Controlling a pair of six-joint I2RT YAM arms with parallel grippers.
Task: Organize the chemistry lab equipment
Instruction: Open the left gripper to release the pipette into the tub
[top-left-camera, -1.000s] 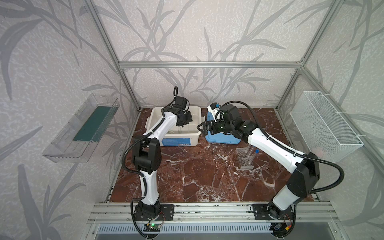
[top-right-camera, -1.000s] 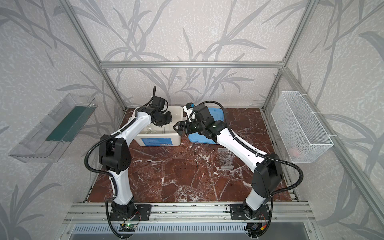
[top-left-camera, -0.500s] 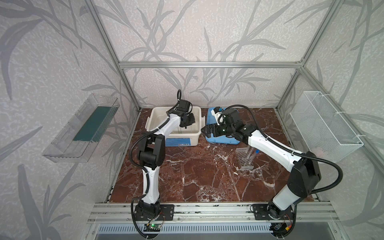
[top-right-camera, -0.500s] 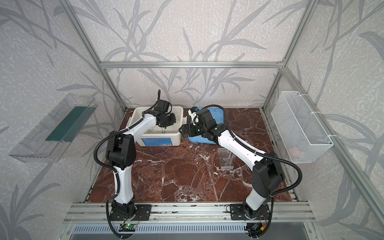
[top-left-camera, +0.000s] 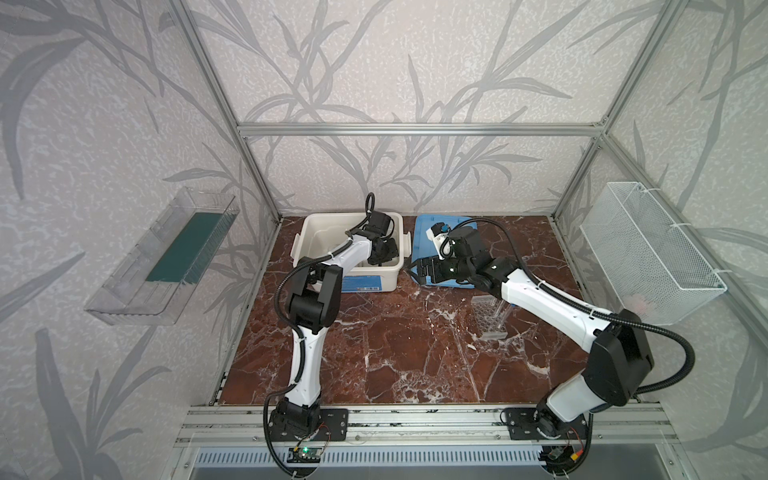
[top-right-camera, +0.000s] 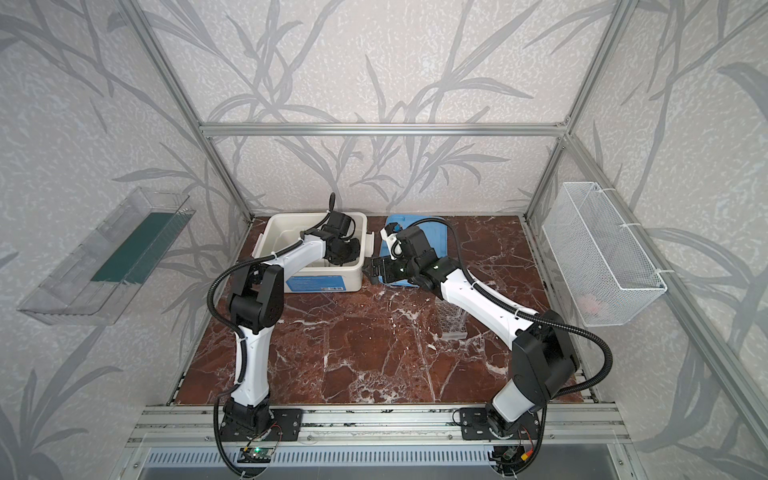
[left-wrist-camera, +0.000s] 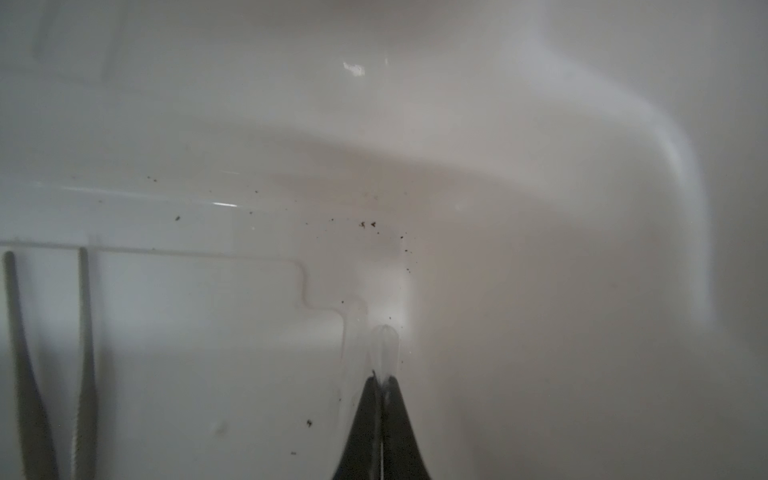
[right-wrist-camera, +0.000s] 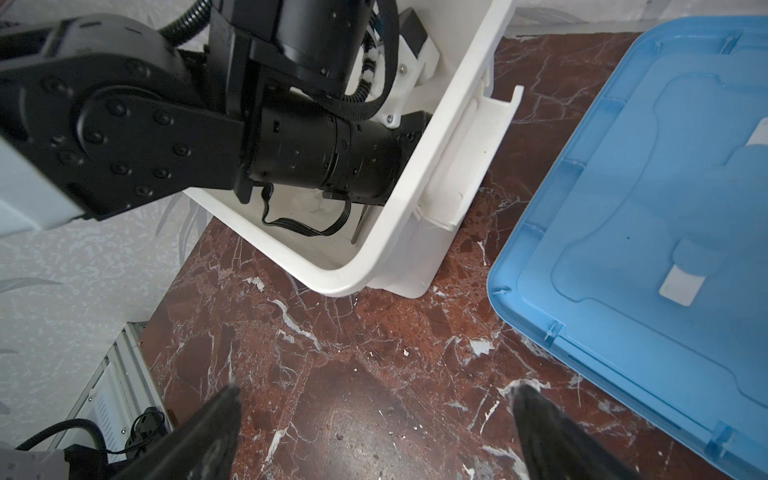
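Glass-clear thin rod (left-wrist-camera: 384, 345), pinched near its rounded end by the closed left gripper (left-wrist-camera: 381, 377), we judge slippery and brittle; right gripper (right-wrist-camera: 376, 390) gapes empty.

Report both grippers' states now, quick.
Left gripper: shut inside the white tub, seemingly pinching a clear rod.
Right gripper: open, holding nothing.

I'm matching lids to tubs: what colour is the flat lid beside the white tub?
Light blue lid, clearest in the right wrist view.
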